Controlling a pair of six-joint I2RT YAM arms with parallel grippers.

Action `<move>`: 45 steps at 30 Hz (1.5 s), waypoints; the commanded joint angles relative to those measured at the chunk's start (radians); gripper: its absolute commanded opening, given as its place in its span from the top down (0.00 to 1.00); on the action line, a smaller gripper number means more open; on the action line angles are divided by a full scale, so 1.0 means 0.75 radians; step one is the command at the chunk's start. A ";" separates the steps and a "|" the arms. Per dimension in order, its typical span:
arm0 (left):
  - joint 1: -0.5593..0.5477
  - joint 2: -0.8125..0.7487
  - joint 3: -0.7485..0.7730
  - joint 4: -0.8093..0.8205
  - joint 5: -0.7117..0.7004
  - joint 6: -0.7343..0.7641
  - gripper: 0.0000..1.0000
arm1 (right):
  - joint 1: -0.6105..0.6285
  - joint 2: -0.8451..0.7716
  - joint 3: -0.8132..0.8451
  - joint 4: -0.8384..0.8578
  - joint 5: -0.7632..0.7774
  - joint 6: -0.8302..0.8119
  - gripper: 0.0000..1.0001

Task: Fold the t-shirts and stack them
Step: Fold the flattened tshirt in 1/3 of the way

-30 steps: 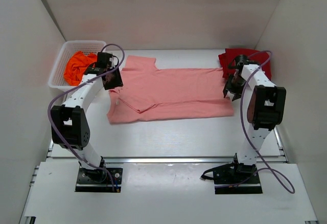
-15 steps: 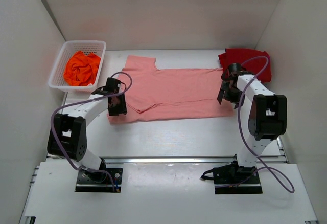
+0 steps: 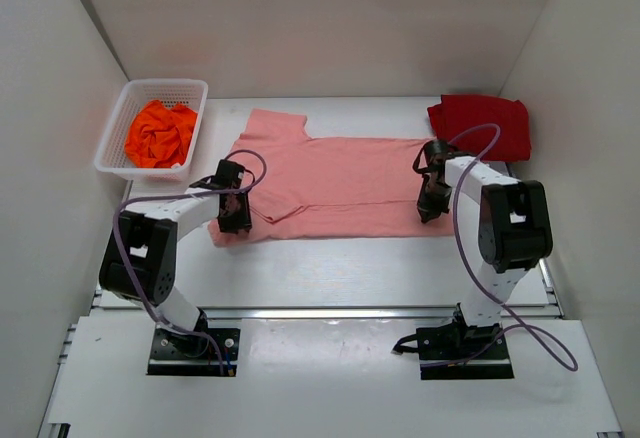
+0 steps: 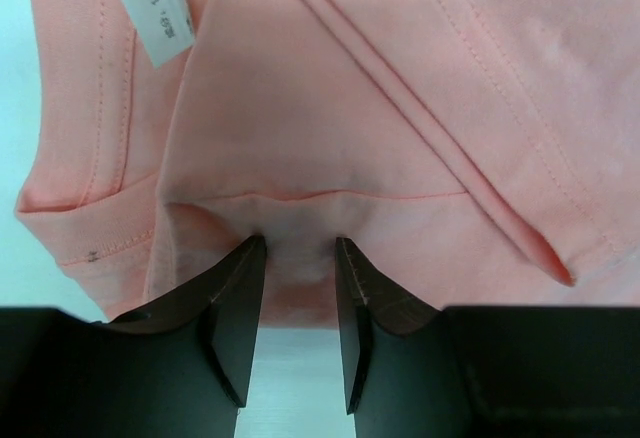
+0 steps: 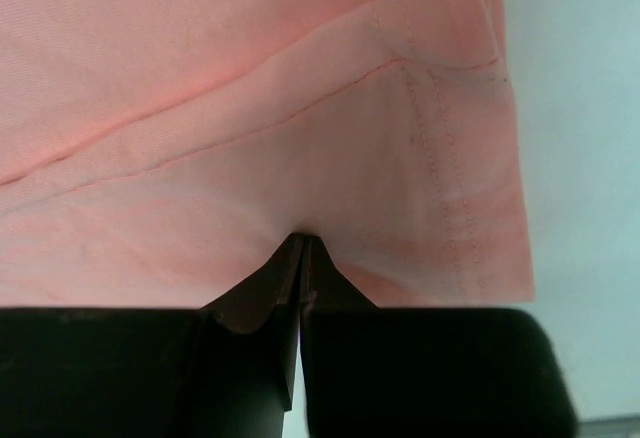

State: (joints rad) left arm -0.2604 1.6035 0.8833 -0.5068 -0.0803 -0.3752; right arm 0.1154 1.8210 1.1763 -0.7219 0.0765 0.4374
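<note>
The salmon-pink t-shirt (image 3: 340,183) lies spread across the table, its near part folded over. My left gripper (image 3: 237,221) is at its near left corner. In the left wrist view the gripper (image 4: 298,243) has its jaws a narrow gap apart, straddling the shirt's (image 4: 330,108) near edge. My right gripper (image 3: 429,210) is at the shirt's near right edge. In the right wrist view the gripper (image 5: 303,238) is shut, pinching the puckered cloth (image 5: 250,108). The dark red t-shirt (image 3: 480,126) lies at the back right. The orange t-shirt (image 3: 160,133) is crumpled in the basket.
The white lattice basket (image 3: 165,83) stands at the back left against the left wall. White walls enclose the table on three sides. A white label (image 4: 150,8) shows on the shirt in the left wrist view.
My left gripper moved from beside the basket down to the shirt's near left corner. My right gripper moved in from the right onto the shirt's right edge and closed on it.
</note>
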 commanded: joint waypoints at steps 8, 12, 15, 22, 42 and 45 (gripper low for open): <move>0.036 -0.365 -0.200 -0.208 0.087 0.030 0.54 | 0.049 -0.305 -0.390 -0.201 -0.055 0.167 1.00; 0.036 -0.520 -0.108 -0.304 0.101 0.020 0.55 | 0.030 -0.427 -0.425 -0.230 -0.043 0.157 1.00; 0.038 -0.559 0.010 -0.298 0.134 -0.001 0.56 | -0.033 -0.462 -0.364 -0.218 -0.051 0.094 1.00; 0.026 -0.239 0.097 -0.126 0.015 0.028 0.55 | -0.031 -0.387 -0.157 -0.175 -0.086 0.018 0.92; -0.019 -0.291 -0.308 -0.130 0.011 -0.009 0.58 | 0.049 -0.088 -0.241 -0.001 -0.059 0.088 1.00; -0.070 -0.365 -0.280 -0.197 -0.024 -0.036 0.58 | 0.051 -0.084 -0.249 -0.001 -0.079 0.084 1.00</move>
State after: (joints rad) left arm -0.2882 1.3746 0.6819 -0.5430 -0.0837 -0.3817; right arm 0.1482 1.7027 1.0115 -0.7776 -0.0055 0.4973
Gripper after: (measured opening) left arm 0.419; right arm 0.001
